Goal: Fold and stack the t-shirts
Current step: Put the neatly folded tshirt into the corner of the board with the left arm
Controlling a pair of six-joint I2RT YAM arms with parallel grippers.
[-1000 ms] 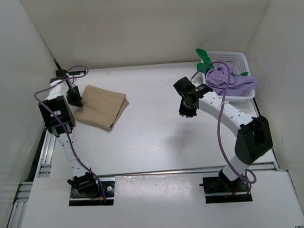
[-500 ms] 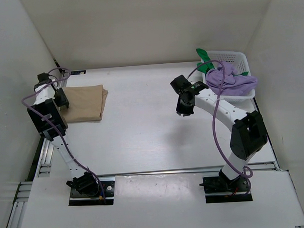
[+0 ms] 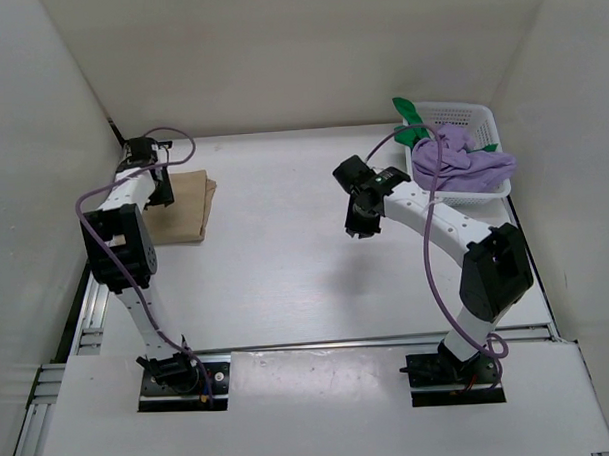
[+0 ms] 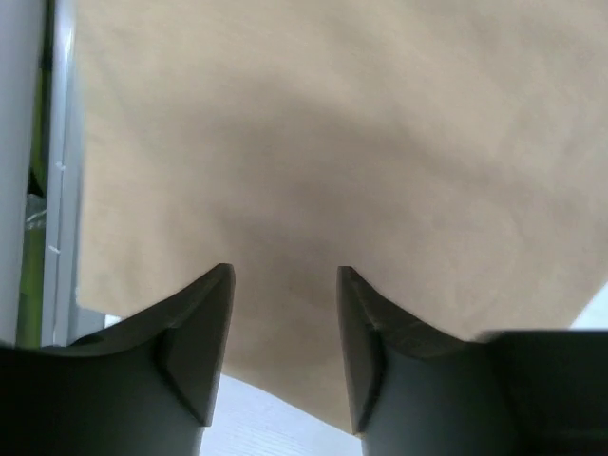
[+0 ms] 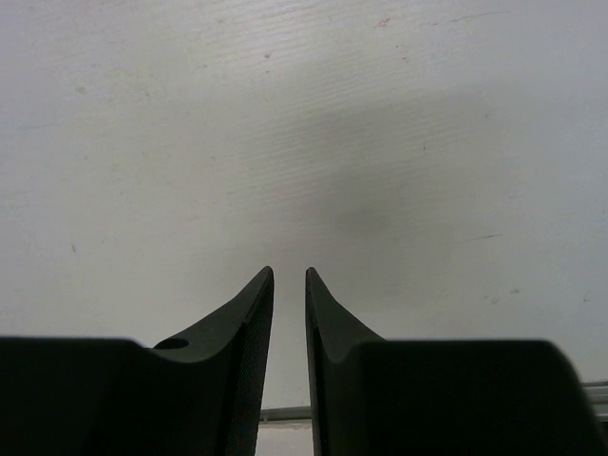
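Currently the left gripper (image 4: 285, 273) is positioned directly above the tan t-shirt (image 3: 184, 205) at the far-left part of the table (image 3: 286, 269). Its jaws are released: the left wrist view shows the two fingers (image 4: 204, 328) standing apart, with tan cloth visible through the gap and nothing pinched between them. Whether the fingertips touch the cloth cannot be determined.

The tan t-shirt lies flat on the table, folded into a compact, roughly rectangular shape. The left arm covers its left part in the top view. In the left wrist view, the cloth fills most of the frame, its surface smooth with faint soft creases, and one edge runs alongside a grey metal rail (image 4: 33, 190).

The right gripper (image 5: 289, 273) hangs over bare table near the centre, well apart from the tan t-shirt. Its jaws are clenched to a thin slit and grasp nothing; only white tabletop shows beneath them.

A white basket (image 3: 477, 108) stands at the far-right corner. A purple t-shirt (image 3: 467, 164) lies crumpled inside it, spilling over the near rim. A green garment (image 3: 409, 114) shows at the basket's left edge.
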